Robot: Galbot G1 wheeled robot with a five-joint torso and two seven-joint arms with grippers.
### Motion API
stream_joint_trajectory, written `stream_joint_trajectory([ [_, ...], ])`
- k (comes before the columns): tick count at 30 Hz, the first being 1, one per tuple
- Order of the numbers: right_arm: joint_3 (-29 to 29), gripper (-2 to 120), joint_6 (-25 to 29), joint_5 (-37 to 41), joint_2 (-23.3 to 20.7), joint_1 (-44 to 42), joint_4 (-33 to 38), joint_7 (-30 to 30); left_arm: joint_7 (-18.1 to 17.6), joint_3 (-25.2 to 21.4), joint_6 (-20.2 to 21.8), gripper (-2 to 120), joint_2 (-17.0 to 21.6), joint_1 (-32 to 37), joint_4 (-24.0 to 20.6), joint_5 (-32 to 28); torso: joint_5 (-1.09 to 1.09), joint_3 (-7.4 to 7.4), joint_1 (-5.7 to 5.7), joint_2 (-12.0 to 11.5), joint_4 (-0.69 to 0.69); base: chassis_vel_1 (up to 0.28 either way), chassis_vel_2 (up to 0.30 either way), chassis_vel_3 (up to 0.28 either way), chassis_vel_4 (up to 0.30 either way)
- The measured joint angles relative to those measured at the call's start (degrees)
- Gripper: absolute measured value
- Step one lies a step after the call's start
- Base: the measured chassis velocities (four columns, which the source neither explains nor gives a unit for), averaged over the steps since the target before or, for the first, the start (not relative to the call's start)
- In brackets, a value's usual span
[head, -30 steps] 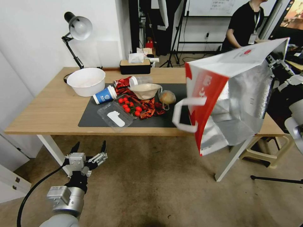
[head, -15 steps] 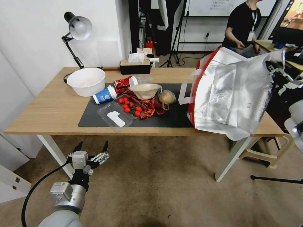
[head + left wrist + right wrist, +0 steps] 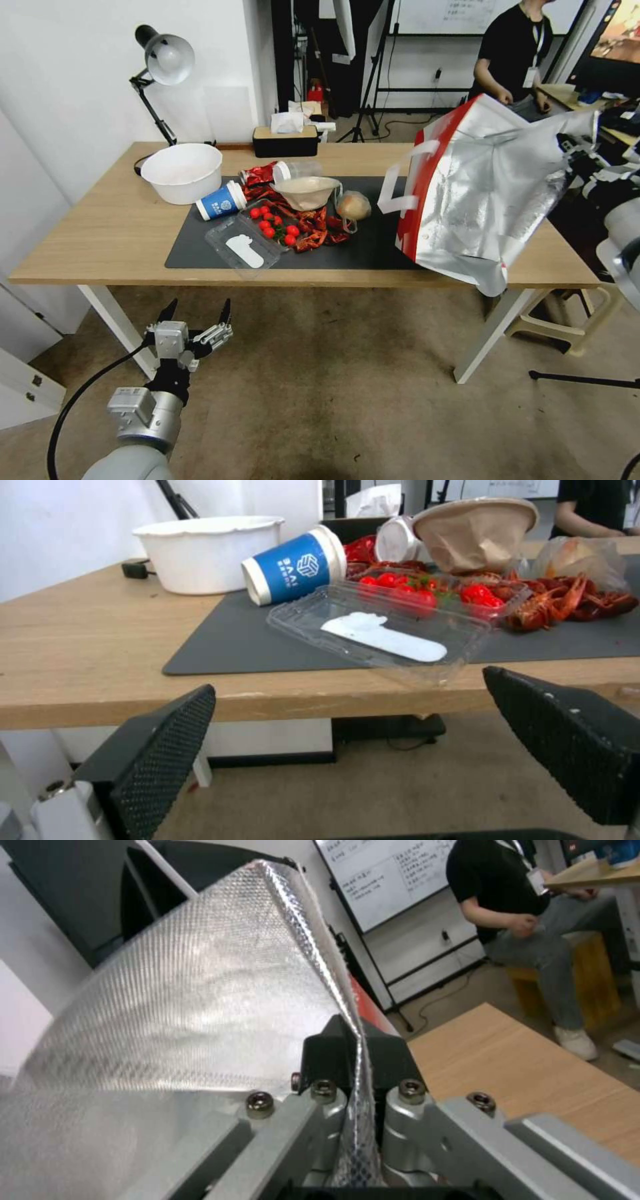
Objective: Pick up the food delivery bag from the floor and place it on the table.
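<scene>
Blue paper cup, lying on its side just beside the white bowl: white emblem with a short line of white capitals under it, too blurred to spell out.
Whiteboard, behind the bag: rows of handwriting, too small to read.

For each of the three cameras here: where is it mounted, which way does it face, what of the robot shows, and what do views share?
Head view: high, facing forward and down over the table; left tool low, open; food delivery bag at the table's right end.
Left wrist view: below the table edge, facing across it; both fingers frame it.
Right wrist view: along the right tool, shut on the bag's foil rim.
Shared: blue cup, head and left wrist.
</scene>
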Motion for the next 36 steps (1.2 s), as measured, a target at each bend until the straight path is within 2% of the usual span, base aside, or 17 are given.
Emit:
stream_joint_trajectory([
  [27, -4.1, 0, -2.7, 3.5, -3.5, 6.6, -6.3, 2.5, 0.1, 0.6, -0.9, 100, 0.5, -0.2, 0.3, -0.1, 0.01, 0.0, -0.01, 0.0, 0.0, 0.0, 0.0, 0.0, 0.0],
  [36, -4.4, 0, -3.4, 1.8, -3.6, 6.9, -6.8, 3.1, 1.3, 0.5, -0.9, 100, 0.3, -0.1, 0.0, -0.4, 0.0, -0.01, -0.01, 0.0, -0.01, 0.0, 0.0, 0.0, 0.0],
])
